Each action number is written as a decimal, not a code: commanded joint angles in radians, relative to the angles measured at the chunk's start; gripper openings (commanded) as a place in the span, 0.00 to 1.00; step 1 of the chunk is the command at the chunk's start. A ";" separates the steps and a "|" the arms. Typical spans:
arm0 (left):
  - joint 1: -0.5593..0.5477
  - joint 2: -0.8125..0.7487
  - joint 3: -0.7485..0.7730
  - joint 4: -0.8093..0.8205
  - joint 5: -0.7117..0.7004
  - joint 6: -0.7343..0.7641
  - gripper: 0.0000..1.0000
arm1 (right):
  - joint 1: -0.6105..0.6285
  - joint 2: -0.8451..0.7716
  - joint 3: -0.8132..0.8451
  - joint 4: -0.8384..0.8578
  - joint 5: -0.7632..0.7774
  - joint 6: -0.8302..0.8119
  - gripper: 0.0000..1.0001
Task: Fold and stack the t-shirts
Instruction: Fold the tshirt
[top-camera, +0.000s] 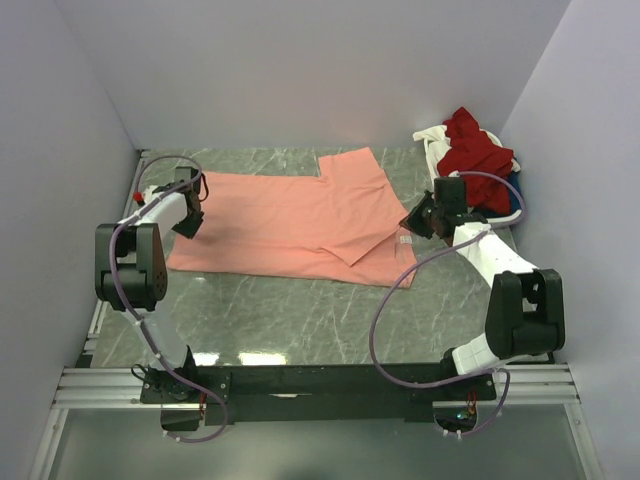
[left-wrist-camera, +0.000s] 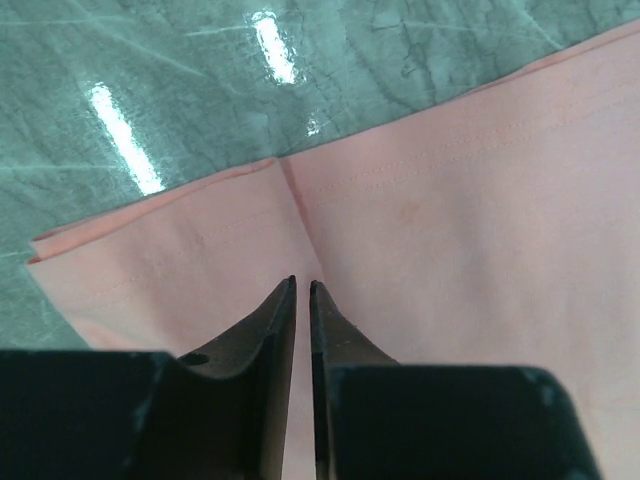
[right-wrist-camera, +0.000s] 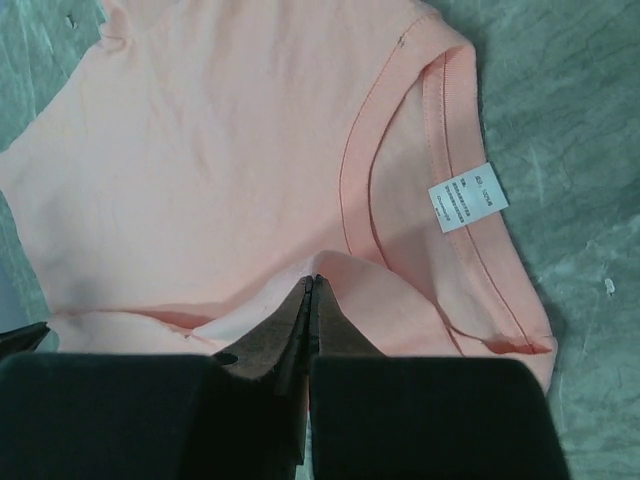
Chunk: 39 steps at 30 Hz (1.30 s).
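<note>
Green marbled table (top-camera: 300, 320) carries a spread salmon-pink t-shirt (top-camera: 290, 220) and a red-topped shirt heap (top-camera: 478, 152) far right

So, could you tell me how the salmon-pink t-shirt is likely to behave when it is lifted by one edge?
The salmon-pink t-shirt will probably be floppy: it lies flat with soft folds along one edge. It looks thin and likely light, so it should drape from wherever it is pinched. On the glossy table it may slide when pushed.
</note>
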 joint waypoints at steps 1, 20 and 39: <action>-0.001 0.014 0.034 0.024 0.017 0.033 0.20 | -0.009 0.023 0.063 0.032 -0.009 -0.026 0.04; -0.027 -0.359 -0.310 0.197 0.138 0.056 0.69 | 0.310 0.022 -0.127 0.157 0.048 0.008 0.47; -0.031 -0.442 -0.403 0.226 0.163 0.074 0.69 | 0.393 0.151 -0.162 0.260 0.047 0.091 0.46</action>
